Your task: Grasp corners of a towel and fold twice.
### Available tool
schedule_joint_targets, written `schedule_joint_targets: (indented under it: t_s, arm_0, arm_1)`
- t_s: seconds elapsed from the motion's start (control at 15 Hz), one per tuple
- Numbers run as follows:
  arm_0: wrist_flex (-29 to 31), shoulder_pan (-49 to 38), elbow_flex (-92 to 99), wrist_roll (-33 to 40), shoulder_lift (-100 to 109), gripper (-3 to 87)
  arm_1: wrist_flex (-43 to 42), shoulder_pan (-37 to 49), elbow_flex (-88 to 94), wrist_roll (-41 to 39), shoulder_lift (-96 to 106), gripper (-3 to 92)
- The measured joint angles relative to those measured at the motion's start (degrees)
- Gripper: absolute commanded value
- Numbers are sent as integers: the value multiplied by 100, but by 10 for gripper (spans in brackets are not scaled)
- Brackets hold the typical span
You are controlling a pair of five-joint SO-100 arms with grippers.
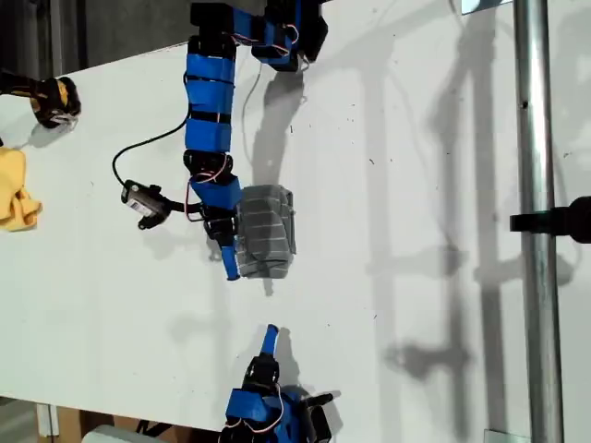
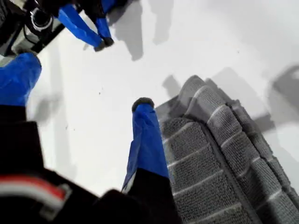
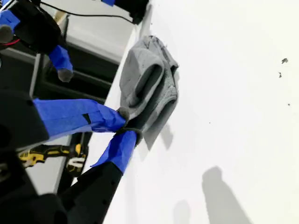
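The grey rectangular towel with thin pale stripes point(image 1: 266, 231) lies near the middle of the white tabletop point(image 1: 397, 138). It is already gathered into a thick, layered bundle, not spread flat. Its long axis runs up and down the exterior view, in line with both arms.

Our first pincer point(image 1: 228, 257) reaches in from the top of the exterior view. It stands wide, with one blue-taped finger point(image 2: 145, 135) well above the table beside the towel's edge on the exterior view's left and nothing held.

Our second pincer point(image 3: 124, 122) sits at the bottom of the exterior view, clear of the towel with bare tabletop between. Its tips are pressed together on nothing and point straight at the towel's near short end.

So the first is the nearer one, and we judge any grasp turns on finding a hemmed corner. In this bundle we cannot pick one out for certain.

A crumpled yellow cloth point(image 1: 16, 192) and a yellow-and-black tool point(image 1: 51, 100) lie well apart at the exterior view's left. A metal pole point(image 1: 536, 185) stands at its right. Nothing stands in the way.
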Motion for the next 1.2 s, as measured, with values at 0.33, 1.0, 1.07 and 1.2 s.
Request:
schedule_joint_targets:
  t_s: [0.33, 1.0, 1.07, 1.2]
  arm_0:
    - [70, 9, 18, -88, 0, 1]
    - [-202, 457, 615, -334, 0, -12]
    - [-70, 466, 615, -483, 0, -12]
    - [545, 492, 615, -1371, 0, -12]
  arm_1:
    - [3806, 598, 694, 211, 2479, -2]
    - [5265, -580, 7893, 2786, 10696, 56]
    - [5282, -659, 8104, 2971, 10775, 103]
    - [5273, -967, 8174, 3050, 10819, 103]
